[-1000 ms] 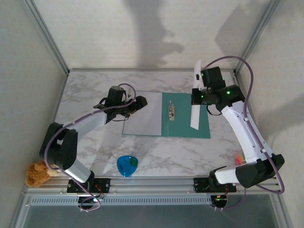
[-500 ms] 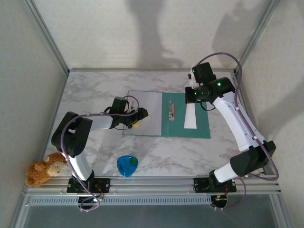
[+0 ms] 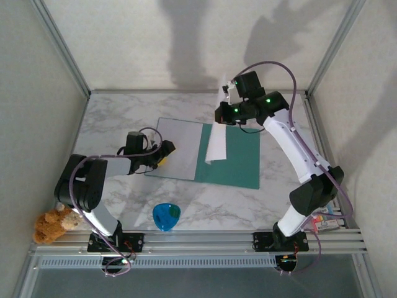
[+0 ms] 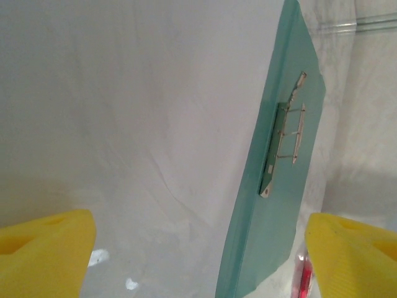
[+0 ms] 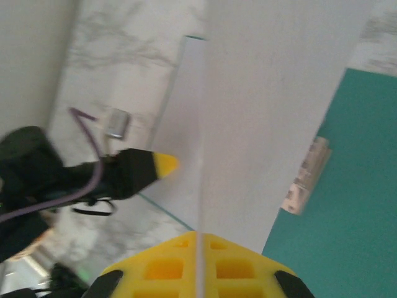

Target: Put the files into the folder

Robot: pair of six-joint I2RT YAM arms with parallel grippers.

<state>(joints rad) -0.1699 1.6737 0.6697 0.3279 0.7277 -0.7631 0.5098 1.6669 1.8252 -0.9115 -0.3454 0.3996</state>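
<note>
Currently the teal folder is being kept open flat on the marble table, roughly mid-table. Its pale inside flap is being spread to the left and its teal panel to the right. A metal fastener is being shown on the teal panel near the spine in the left wrist view.

One white sheet is being held up by the right gripper, whose yellow fingers are being pressed together on the sheet's edge. The sheet is being hung down from that grip over the spine area, between flap and teal panel. Whether its lower edge is touching the folder cannot be told.

The left gripper is being held low at the near-left part of the pale flap, with its fingers being kept wide apart. The yellow pads are being seen at both lower corners of the left wrist view, with flap surface between them and nothing gripped. Contact with the flap cannot be told.

A small blue cup is being left on the table near the front edge, well apart from the folder. A brown plush toy is being seen at the front-left corner, beside the left arm's base.
</note>
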